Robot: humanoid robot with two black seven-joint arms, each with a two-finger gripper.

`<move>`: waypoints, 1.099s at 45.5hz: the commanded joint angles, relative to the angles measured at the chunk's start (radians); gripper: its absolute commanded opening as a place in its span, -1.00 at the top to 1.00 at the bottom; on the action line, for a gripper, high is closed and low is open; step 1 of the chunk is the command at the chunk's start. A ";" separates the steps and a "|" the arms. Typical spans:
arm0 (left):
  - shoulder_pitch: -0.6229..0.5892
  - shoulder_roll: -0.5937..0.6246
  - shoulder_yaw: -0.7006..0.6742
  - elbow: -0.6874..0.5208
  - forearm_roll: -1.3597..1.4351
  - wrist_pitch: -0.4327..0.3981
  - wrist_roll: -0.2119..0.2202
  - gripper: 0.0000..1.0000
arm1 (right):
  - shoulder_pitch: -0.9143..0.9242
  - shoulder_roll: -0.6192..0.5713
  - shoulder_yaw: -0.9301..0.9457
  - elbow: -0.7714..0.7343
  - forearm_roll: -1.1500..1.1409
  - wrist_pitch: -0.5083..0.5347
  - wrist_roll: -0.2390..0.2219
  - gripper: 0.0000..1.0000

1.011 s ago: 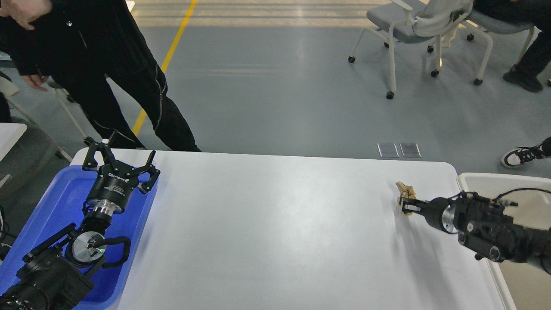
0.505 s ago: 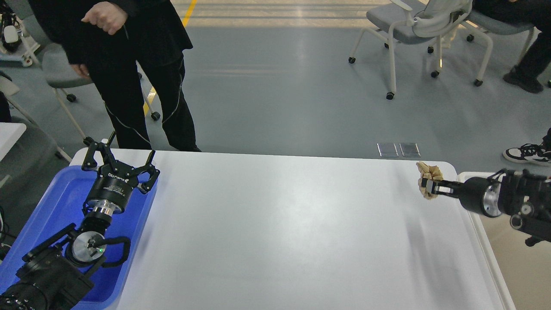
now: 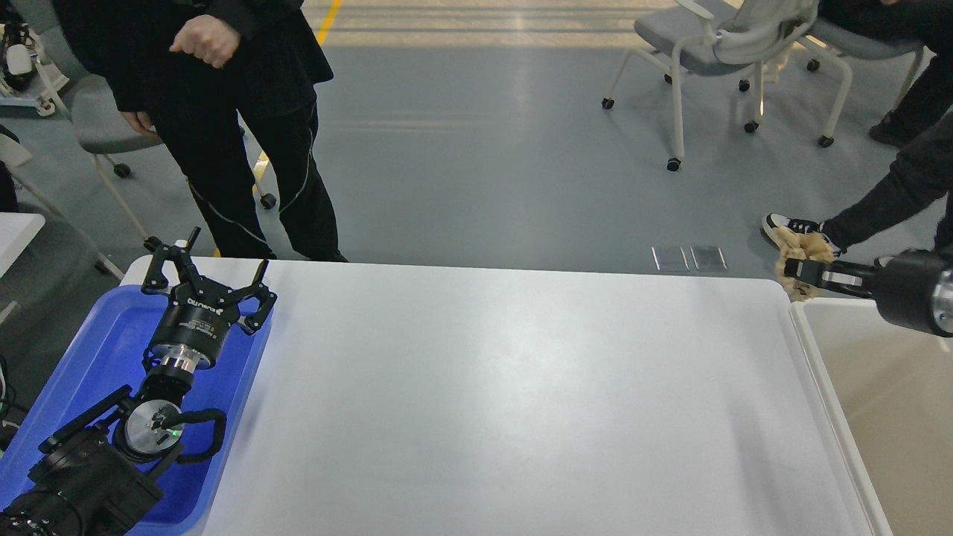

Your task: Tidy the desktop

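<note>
The white desktop [image 3: 506, 394] fills the middle of the head view and is bare. My right gripper [image 3: 795, 269] is shut on a small crumpled tan wad [image 3: 804, 243] and holds it in the air at the table's far right corner, by the rim of the beige bin [image 3: 811, 357]. My left gripper [image 3: 208, 279] is open and empty, fingers spread, above the far end of the blue tray [image 3: 97, 350] at the left.
A person in black [image 3: 223, 112] stands just behind the table's far left corner. Rolling chairs [image 3: 715, 45] and a seated person's leg and shoe [image 3: 800, 225] are behind the far right corner.
My right gripper has lifted the tan wad off the desktop and carried it right and back, to the bin's rim. The person at the left has shifted. My left arm has not moved.
</note>
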 commanded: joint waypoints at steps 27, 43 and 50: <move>0.000 0.000 0.000 0.000 0.000 0.002 0.000 -1.00 | -0.166 -0.155 0.017 -0.137 0.035 -0.069 0.012 1.00; 0.001 0.000 0.000 0.000 0.000 0.002 0.000 -1.00 | -0.408 -0.048 0.020 -0.349 0.357 -0.135 0.054 1.00; 0.001 0.000 0.000 0.000 0.000 0.002 0.000 -1.00 | -0.480 0.007 0.020 -0.427 0.475 -0.137 0.072 1.00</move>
